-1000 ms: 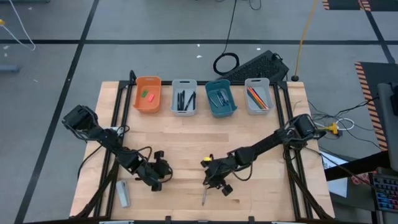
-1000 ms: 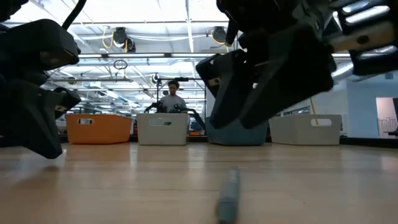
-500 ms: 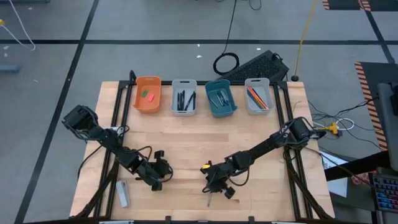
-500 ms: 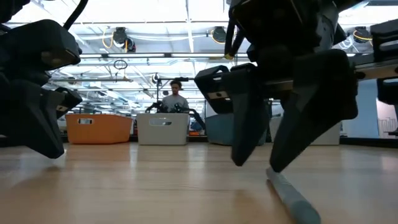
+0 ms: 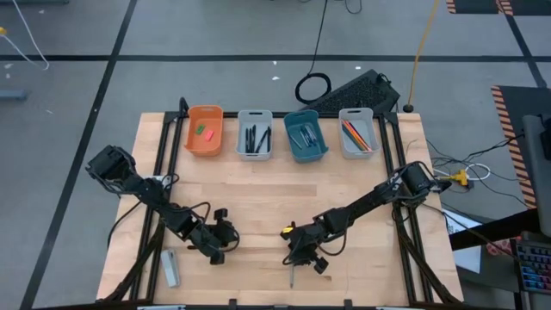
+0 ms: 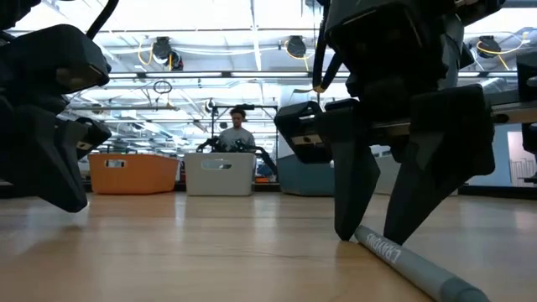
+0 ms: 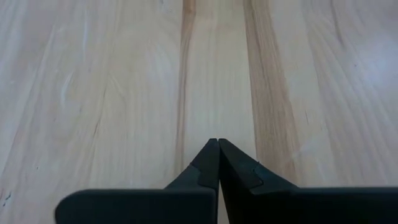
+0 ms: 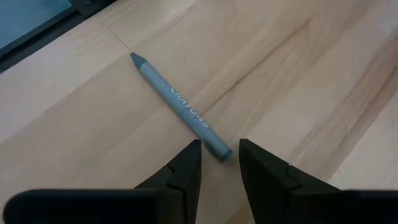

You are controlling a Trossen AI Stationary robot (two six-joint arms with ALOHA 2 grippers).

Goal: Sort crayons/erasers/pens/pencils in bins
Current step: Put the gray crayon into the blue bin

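Near the front edge of the surface, the right gripper straddles the blunt end of a grey crayon, fingers narrowly parted.
The low view and a wrist view show that gap and the crayon's point aimed away; the high view shows 4 bins along the far edge, erasers in the orange one, and the left gripper low nearby, closed, as its wrist view confirms.

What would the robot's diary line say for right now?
right gripper: open, straddling grey crayon's end on table | left gripper: shut, idle over bare wood | crayon: not lifted
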